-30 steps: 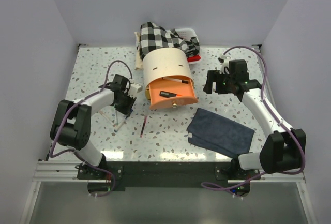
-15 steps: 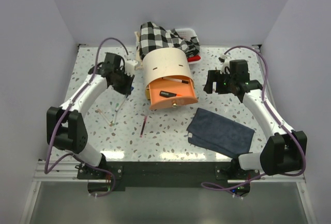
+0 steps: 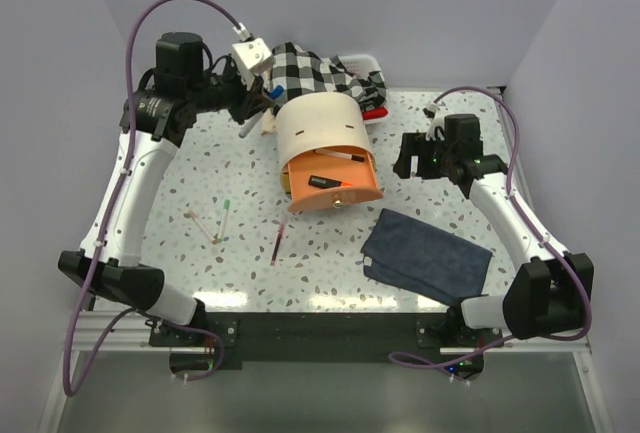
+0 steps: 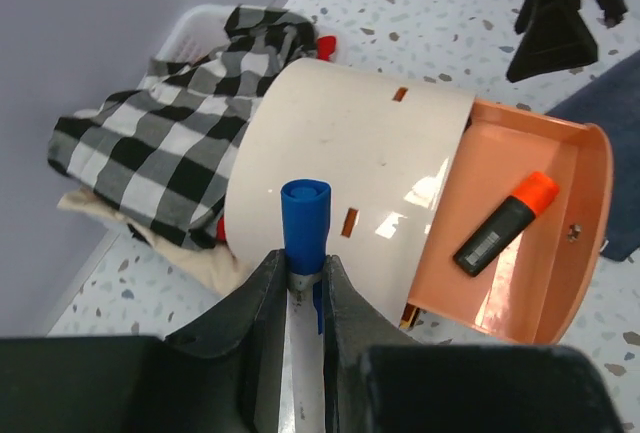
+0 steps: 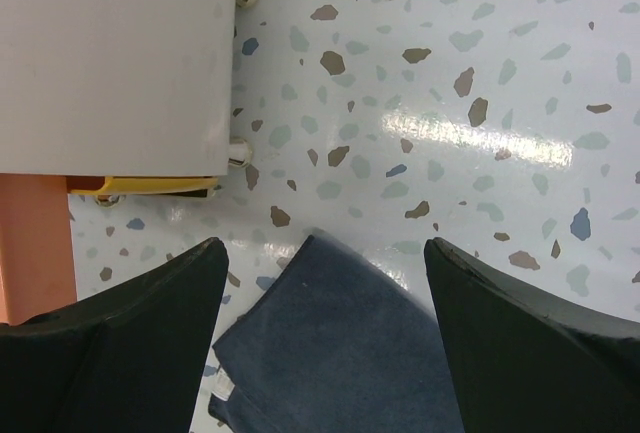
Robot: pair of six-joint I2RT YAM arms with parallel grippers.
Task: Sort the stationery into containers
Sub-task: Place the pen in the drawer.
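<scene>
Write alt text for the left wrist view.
The left pincer grips a blue-capped pen, with a cream round cabinet beyond it. The cabinet's orange drawer stands open with an orange-capped marker lying inside; a checked cloth sits in a white tray behind.
</scene>
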